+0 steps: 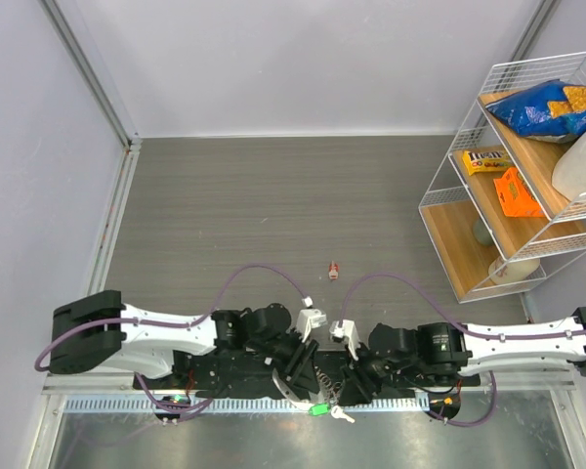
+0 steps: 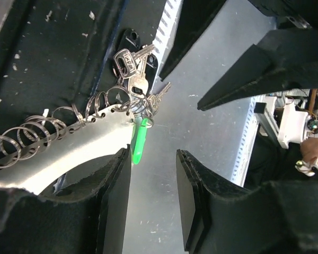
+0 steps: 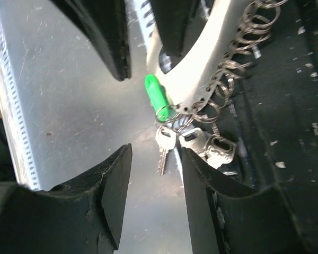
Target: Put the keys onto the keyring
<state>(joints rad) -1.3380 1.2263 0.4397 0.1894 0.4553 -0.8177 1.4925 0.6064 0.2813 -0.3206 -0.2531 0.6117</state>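
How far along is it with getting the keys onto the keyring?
Done: several silver keys and a green plastic tag hang from rings at the end of the keyring.
In hand: nothing is gripped. The left gripper and right gripper are both open, facing that bunch.
Left: a small red and white object, not a key, lies alone on the table, well away from the ring.
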